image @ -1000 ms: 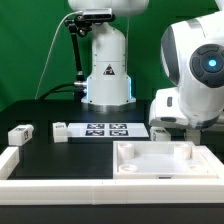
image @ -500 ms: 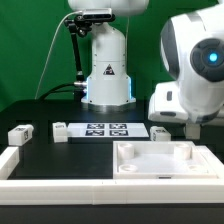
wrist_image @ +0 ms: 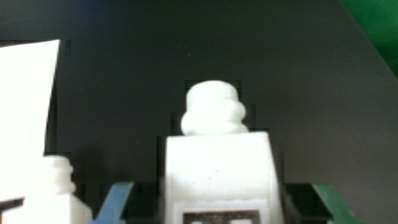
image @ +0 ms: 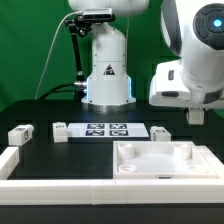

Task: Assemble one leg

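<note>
Now, leftmost leg (image: 20, 133): loose on the bench (image: 80, 165) at the exterior view's left, near the white rail (image: 10, 160).
Second leg (image: 60, 130): loose on the bench, just beside the left end of the board with the tags.
Marker board (image: 105, 128): flat on the bench, between two loose legs.
Third leg (image: 160, 131): on the bench at the board's right end, behind the tray-like part (image: 165, 172).
Claw (image: 196, 116): raised above the bench at the exterior view's right. In the wrist view the claw (wrist_image: 214, 200) is clamped on the held leg (wrist_image: 221, 160), pads (wrist_image: 121, 198) against two opposite flat sides.
Held leg, position: off the bench, in the claw, rounded peg end pointing away from the wrist, tag face toward the wrist camera. Made out under the claw in the exterior view.
Handling (judgement): rigid moulded plastic, light, smooth-skinned. It should not deform under the pads, but may slide or twist if pushed off-axis.
Grip site (judgement): the flat-sided body, short of the peg, so the peg stays free for seating. The rounded peg itself offers no flat seat for the pads.
</note>
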Controlling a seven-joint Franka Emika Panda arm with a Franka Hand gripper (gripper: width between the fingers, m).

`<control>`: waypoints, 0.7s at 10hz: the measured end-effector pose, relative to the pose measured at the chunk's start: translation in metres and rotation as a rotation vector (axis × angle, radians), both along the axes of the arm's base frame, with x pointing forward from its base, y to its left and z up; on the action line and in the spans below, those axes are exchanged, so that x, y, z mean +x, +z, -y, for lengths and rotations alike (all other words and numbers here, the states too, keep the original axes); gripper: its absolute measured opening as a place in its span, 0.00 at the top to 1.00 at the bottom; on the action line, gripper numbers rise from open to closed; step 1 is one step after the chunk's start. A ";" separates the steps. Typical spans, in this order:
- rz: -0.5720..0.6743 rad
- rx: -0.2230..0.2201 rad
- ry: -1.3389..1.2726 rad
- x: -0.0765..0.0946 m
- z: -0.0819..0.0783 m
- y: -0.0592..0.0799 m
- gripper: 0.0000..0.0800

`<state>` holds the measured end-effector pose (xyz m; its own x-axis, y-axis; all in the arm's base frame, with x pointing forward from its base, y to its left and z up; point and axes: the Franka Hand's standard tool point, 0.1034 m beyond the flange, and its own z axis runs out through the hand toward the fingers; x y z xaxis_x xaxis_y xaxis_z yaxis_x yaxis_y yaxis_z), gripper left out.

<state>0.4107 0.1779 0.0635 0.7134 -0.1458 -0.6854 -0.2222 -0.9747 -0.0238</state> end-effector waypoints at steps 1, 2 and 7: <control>0.119 -0.013 -0.008 0.004 -0.002 0.001 0.64; 0.197 -0.022 -0.009 0.002 -0.003 0.001 0.64; 0.743 -0.046 0.048 0.051 -0.001 0.042 0.64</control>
